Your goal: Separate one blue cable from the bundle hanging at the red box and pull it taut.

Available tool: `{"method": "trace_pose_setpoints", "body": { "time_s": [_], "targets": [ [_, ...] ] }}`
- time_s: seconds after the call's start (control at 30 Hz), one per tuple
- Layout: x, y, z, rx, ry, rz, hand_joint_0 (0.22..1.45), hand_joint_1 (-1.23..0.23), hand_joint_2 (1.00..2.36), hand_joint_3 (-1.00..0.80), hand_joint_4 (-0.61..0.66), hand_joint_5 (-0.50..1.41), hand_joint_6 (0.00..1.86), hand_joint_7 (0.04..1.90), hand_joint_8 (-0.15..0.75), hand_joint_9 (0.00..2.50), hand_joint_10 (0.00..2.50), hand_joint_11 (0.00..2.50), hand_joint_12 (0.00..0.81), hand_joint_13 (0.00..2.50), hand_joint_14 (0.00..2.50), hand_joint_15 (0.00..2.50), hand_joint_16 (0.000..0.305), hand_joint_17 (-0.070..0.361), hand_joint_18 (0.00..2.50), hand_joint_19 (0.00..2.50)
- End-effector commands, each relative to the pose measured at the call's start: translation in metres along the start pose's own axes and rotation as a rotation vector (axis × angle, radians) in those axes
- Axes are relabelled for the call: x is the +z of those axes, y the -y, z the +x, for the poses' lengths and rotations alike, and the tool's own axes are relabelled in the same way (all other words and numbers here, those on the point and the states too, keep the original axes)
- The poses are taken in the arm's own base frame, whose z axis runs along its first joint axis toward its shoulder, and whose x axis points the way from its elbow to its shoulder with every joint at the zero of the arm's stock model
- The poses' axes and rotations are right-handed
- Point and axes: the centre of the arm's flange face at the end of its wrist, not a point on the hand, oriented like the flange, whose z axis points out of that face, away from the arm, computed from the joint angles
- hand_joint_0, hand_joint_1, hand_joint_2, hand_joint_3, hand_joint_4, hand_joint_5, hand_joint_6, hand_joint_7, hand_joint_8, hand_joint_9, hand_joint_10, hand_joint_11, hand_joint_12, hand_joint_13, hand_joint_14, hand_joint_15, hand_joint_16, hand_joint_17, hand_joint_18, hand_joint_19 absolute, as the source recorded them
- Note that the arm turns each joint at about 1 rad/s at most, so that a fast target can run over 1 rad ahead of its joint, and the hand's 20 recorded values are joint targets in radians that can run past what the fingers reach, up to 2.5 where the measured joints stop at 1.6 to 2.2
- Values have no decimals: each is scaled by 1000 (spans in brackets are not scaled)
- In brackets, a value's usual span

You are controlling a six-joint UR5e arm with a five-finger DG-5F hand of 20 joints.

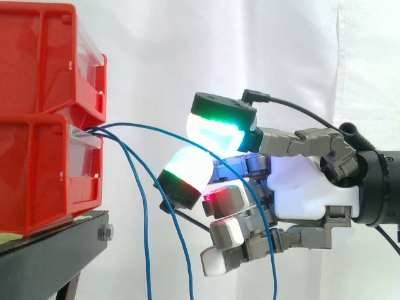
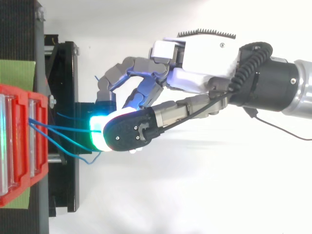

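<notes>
Three thin blue cables (image 1: 147, 237) come out of the lower red bin (image 1: 44, 175) at the left. Two of them hang straight down. The third blue cable (image 1: 165, 132) arches to the right, up to my hand (image 1: 300, 187), then drops in front of the palm. In the side view the hand comes in from the right, level with the lower bin. A green-glowing pad (image 1: 215, 131) above and a white-green pad (image 1: 187, 169) below meet on this cable, which still curves slackly. From above, the hand (image 2: 204, 73) reaches left and its glowing pad (image 2: 97, 134) is at the cable ends.
Two red bins (image 1: 37, 62) are stacked on a black stand (image 1: 56, 250) at the left, with a white curtain (image 1: 250, 50) behind. In the top view the stand's black frame (image 2: 68, 97) lies just left of the fingers. The hanging cables sway free below the hand.
</notes>
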Motion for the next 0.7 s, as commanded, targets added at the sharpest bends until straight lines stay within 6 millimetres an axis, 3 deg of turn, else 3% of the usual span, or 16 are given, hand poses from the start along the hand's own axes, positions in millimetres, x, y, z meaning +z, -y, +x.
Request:
{"method": "trace_pose_setpoints", "body": {
  "time_s": [0.0, 0.23, 0.4, 0.67],
  "targets": [
    [0, -1, 2, -1, -4, -3, 646, -650, 1005, -437, 117, -221, 912, 914, 311, 1121, 21, 1227, 370, 1042, 26, 748, 47, 107, 726, 567],
    [0, 0, 6, 0, -7, 2, 588, -551, 1000, -500, 135, -216, 891, 905, 317, 1150, 21, 1237, 371, 1062, 25, 748, 48, 108, 737, 573],
    [0, 0, 7, 1, -8, -1, 601, -598, 1000, -500, 132, -216, 887, 907, 314, 1162, 22, 1248, 369, 1090, 26, 766, 48, 108, 748, 577],
    [0, 0, 7, 3, -8, -3, 655, -701, 1020, -282, 38, -215, 916, 980, 311, 1180, 23, 1268, 366, 1103, 27, 777, 47, 106, 756, 565]
  ]
}}
